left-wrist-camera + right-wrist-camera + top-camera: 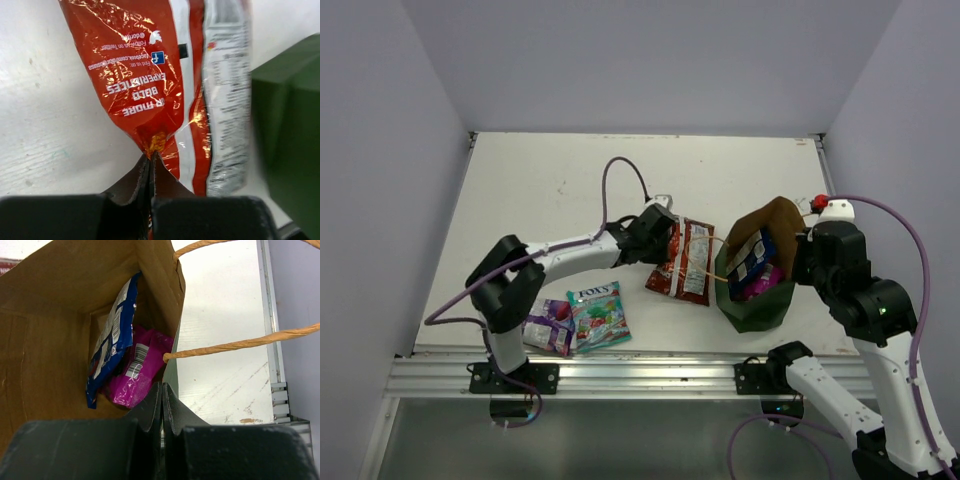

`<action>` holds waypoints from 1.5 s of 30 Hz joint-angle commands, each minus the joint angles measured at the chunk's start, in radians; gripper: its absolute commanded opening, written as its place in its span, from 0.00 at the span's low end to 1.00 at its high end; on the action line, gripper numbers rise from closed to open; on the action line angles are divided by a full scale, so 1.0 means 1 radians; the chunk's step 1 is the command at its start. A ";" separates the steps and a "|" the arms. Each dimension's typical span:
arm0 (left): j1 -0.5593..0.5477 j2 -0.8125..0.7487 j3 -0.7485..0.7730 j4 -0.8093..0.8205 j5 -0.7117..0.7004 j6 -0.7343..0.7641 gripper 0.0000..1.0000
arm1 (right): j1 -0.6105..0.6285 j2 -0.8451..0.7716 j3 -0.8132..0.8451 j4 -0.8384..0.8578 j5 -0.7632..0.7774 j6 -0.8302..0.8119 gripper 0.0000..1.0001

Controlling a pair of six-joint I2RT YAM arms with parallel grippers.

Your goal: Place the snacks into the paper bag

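The white table (550, 180) fills the middle of the top view, its surface faintly speckled. The right wrist view shows fine scratches on it and a small brown stain (245, 420) close to its edge. An aluminium rail (650, 372) runs along the table's 6 o'clock edge, with a grey panel (620, 440) below it. A thin metal strip (827, 170) borders the 3 o'clock edge. Pale lavender walls (650, 60) close the table in at 9, 12 and 3 o'clock.

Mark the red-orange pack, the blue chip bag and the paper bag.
red-orange pack (145, 75), left wrist view, on its glossy red printed face.
blue chip bag (112, 347), right wrist view, middle of its face.
paper bag (755, 308), top external view, green outer wall.
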State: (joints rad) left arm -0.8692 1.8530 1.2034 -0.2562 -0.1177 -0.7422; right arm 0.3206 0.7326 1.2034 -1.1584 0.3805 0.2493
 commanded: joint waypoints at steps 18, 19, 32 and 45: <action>-0.284 -0.112 0.740 -0.031 -0.050 0.096 0.00 | 0.002 -0.001 0.016 0.003 0.011 -0.010 0.00; -0.295 -0.117 0.714 -0.014 -0.042 0.092 0.00 | 0.002 -0.001 0.016 0.005 0.011 -0.010 0.00; -0.367 0.006 0.661 -0.061 -0.014 0.095 0.00 | 0.002 -0.009 0.019 -0.001 0.005 -0.005 0.00; -0.422 0.181 0.796 -0.463 -0.028 -0.002 0.00 | 0.002 -0.018 0.019 -0.001 0.003 -0.005 0.00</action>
State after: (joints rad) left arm -1.2751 2.0785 2.0270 -0.6365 -0.1234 -0.7174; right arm 0.3206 0.7292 1.2034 -1.1660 0.3832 0.2501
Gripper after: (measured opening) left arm 0.006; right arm 0.010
